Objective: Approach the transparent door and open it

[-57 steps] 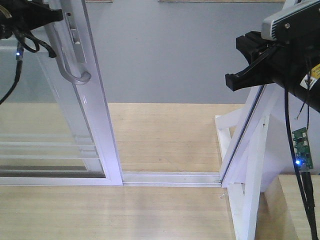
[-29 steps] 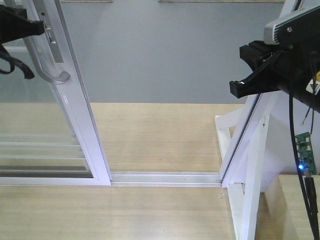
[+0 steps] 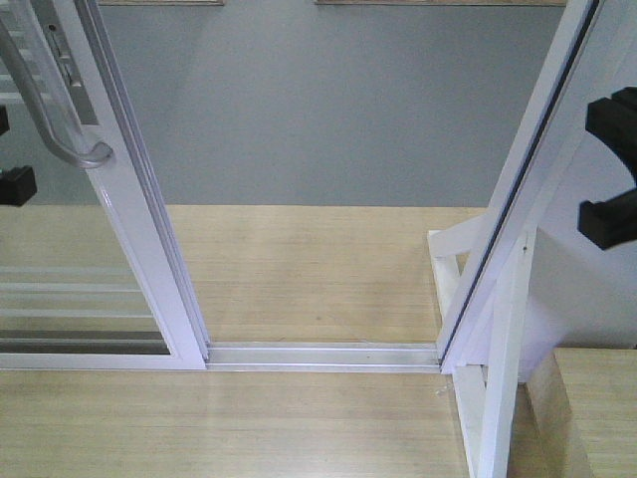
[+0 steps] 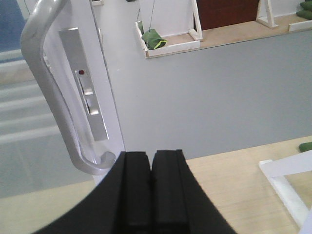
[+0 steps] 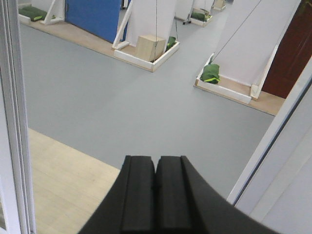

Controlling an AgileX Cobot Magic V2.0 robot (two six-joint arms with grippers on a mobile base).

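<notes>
The transparent door (image 3: 129,199) stands slid to the left, its white stile slanting down to the floor track. Thin horizontal bars cross its glass. Its curved grey handle (image 3: 75,149) hooks out from the stile. In the left wrist view the handle (image 4: 46,92) and a lock plate (image 4: 90,102) lie ahead and to the left of my left gripper (image 4: 152,155), which is shut and empty; whether it touches the hook's lower end I cannot tell. My right gripper (image 5: 156,161) is shut and empty, pointing through the opening.
The white jamb (image 3: 518,199) with its braced stand (image 3: 498,398) bounds the opening on the right. The floor track (image 3: 318,354) crosses a wooden platform. Grey floor (image 3: 328,100) lies beyond. Green bags (image 5: 211,74) and white stands sit far off.
The door has slid further left, widening the opening. Both arms have drawn outward towards the edges of the front view and now show only as small black parts.
</notes>
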